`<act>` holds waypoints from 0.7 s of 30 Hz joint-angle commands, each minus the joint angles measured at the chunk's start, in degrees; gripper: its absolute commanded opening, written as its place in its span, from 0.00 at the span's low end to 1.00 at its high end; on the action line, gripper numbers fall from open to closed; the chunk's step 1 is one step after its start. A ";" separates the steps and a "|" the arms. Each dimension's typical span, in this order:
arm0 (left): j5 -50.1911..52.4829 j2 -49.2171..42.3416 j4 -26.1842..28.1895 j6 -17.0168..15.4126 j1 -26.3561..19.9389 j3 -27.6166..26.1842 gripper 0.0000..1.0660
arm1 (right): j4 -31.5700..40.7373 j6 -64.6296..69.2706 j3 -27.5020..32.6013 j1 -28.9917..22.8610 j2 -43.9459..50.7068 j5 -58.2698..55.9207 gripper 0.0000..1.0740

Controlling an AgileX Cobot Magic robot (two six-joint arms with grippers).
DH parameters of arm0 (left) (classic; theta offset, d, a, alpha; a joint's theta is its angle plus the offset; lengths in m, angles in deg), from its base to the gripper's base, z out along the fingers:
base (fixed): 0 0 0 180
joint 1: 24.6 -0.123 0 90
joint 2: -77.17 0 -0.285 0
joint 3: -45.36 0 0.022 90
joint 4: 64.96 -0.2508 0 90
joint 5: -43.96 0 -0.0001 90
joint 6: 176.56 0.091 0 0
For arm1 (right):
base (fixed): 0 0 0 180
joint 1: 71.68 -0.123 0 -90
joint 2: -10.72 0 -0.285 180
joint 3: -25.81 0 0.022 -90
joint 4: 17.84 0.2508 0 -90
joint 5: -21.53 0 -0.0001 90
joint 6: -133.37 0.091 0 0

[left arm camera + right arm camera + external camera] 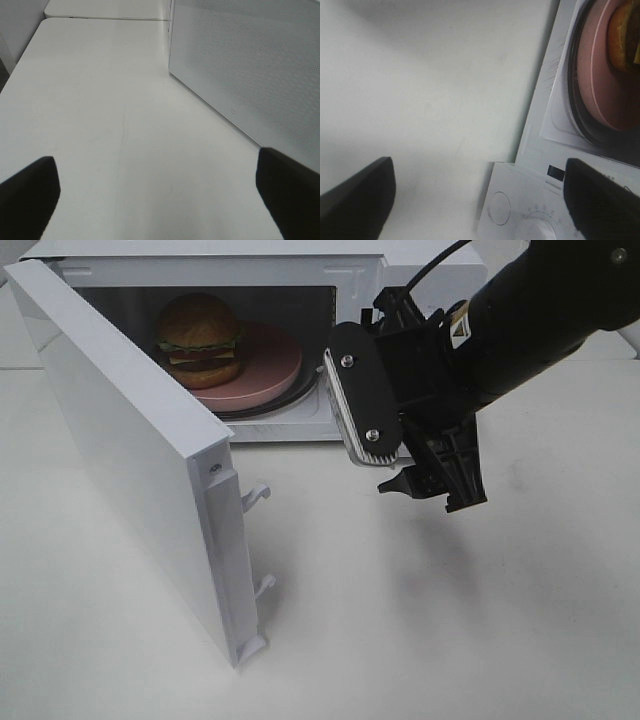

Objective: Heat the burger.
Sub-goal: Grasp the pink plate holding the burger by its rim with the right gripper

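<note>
The burger (200, 338), with a golden-brown bun, lettuce and cheese, sits on a pink plate (270, 375) inside the open microwave (360, 280). In the right wrist view the burger (625, 35) and pink plate (605, 75) show at the picture's edge. My right gripper (430, 490) hangs outside, in front of the microwave's right side, its jaws wide apart; the right gripper (478, 162) is open and holds nothing. The left gripper (155, 160) is open and empty over bare table, beside the door's outer face; the exterior view does not show it.
The microwave door (120, 440) swings out to the left, with its latch hooks (258, 492) on the free edge. The door's perforated panel (250, 65) fills one side of the left wrist view. A control dial (535, 230) lies under the right gripper. White table (400, 620) spreads in front.
</note>
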 commanded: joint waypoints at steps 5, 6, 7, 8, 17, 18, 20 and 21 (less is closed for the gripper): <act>-0.11 -0.97 0.23 -0.06 -0.29 0.06 0.94 | -0.17 1.89 -4.98 -0.63 -4.07 1.26 0.81; -0.11 -0.97 0.23 -0.06 -0.29 0.06 0.94 | -0.74 2.29 -5.61 -1.03 -4.81 1.38 0.81; -0.11 -0.97 0.23 -0.06 -0.29 0.06 0.94 | -0.74 2.29 -5.61 -1.03 -4.81 1.38 0.81; -0.11 -0.97 0.23 -0.06 -0.29 0.06 0.94 | -1.83 2.75 -6.76 -1.38 -6.07 1.49 0.81; -0.11 -0.97 0.23 -0.06 -0.29 0.06 0.94 | -3.27 5.27 -11.69 -1.66 -11.69 3.27 0.80; -0.11 -0.97 0.23 -0.06 -0.29 0.06 0.94 | -3.32 5.27 -12.32 -1.66 -12.20 3.27 0.80; -0.11 -0.97 0.23 -0.06 -0.29 0.06 0.94 | -3.38 5.27 -13.64 -1.66 -13.58 3.27 0.80; -0.11 -0.97 0.23 -0.06 -0.29 0.06 0.94 | -3.61 5.84 -15.13 -1.66 -14.90 3.09 0.80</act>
